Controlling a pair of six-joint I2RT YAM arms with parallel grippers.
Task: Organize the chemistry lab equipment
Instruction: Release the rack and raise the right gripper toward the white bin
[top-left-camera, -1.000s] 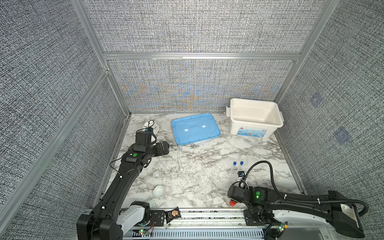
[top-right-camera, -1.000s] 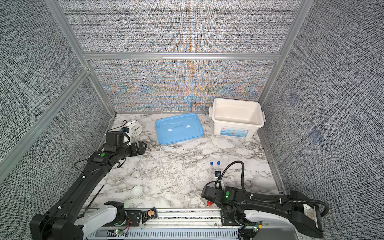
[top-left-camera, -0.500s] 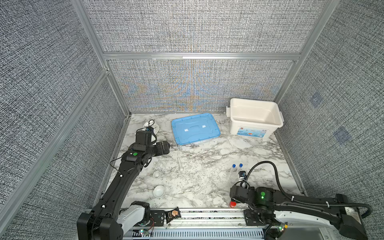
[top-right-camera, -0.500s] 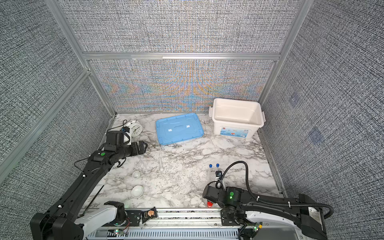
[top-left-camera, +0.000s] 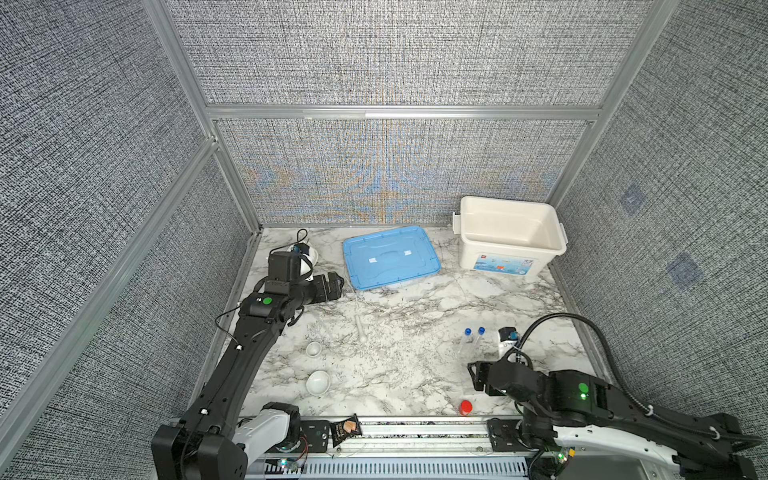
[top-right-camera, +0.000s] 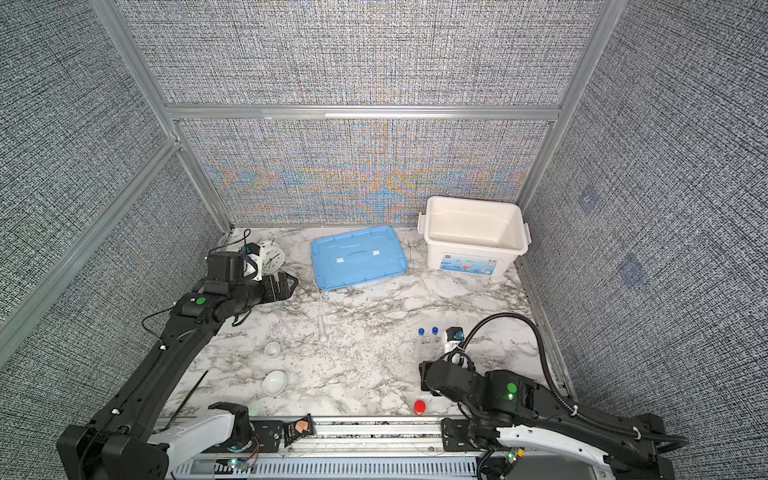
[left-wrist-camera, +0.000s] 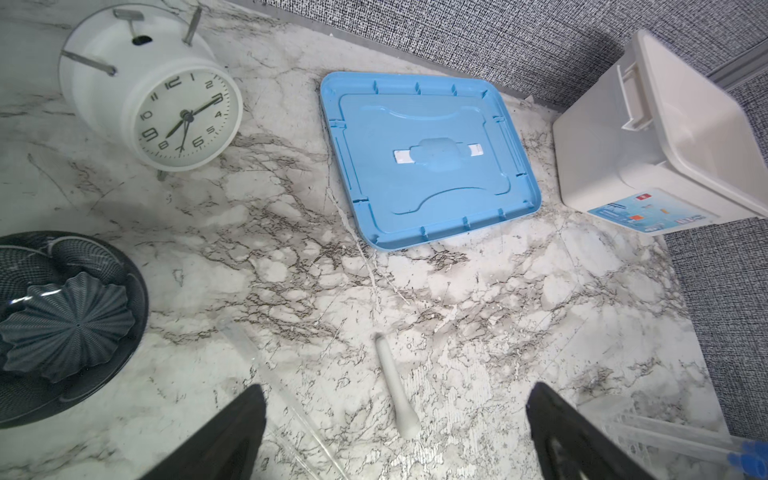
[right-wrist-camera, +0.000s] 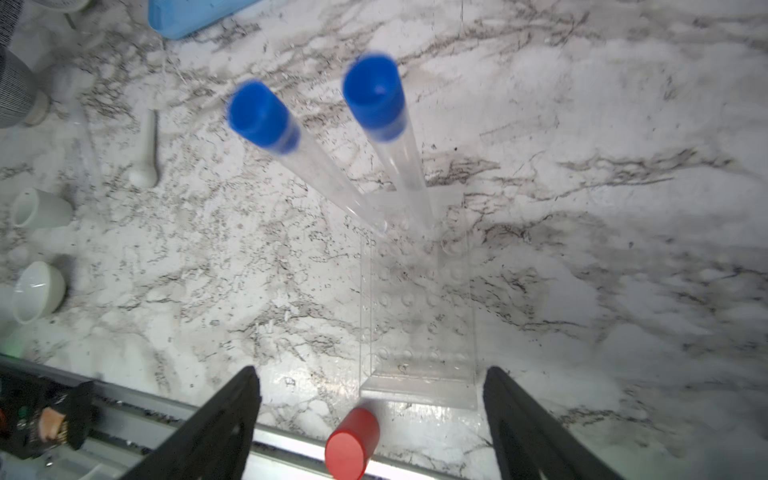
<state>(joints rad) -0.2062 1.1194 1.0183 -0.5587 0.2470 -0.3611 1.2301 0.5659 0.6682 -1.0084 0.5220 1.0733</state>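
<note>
Two white dishes (top-left-camera: 313, 349) (top-left-camera: 318, 382) sit front left, seen also in the right wrist view (right-wrist-camera: 37, 208) (right-wrist-camera: 37, 291). The white pestle (top-left-camera: 360, 328) (left-wrist-camera: 395, 386) lies mid-table. My left gripper (top-left-camera: 334, 284) (left-wrist-camera: 395, 392) hovers open behind the pestle, empty. Two blue-capped tubes (top-left-camera: 468, 332) (top-left-camera: 481, 331) stand in a clear rack (right-wrist-camera: 417, 311); their caps (right-wrist-camera: 259, 114) (right-wrist-camera: 374, 95) look blurred. My right gripper (top-left-camera: 473, 376) (right-wrist-camera: 370, 372) is open at the rack's near end, holding nothing. A red cap (top-left-camera: 466, 407) (right-wrist-camera: 353, 440) lies between its fingers' line and the front rail.
White bin (top-left-camera: 511, 232) stands open at back right, its blue lid (top-left-camera: 390, 257) lies flat beside it. A white alarm clock (left-wrist-camera: 153, 104) lies back left. A dark ribbed round object (left-wrist-camera: 62, 324) sits under the left arm. A snack packet (top-left-camera: 347, 428) rests on the front rail.
The right arm's elbow has swung to the right and its jaws have spread wider. The left arm has risen slightly.
</note>
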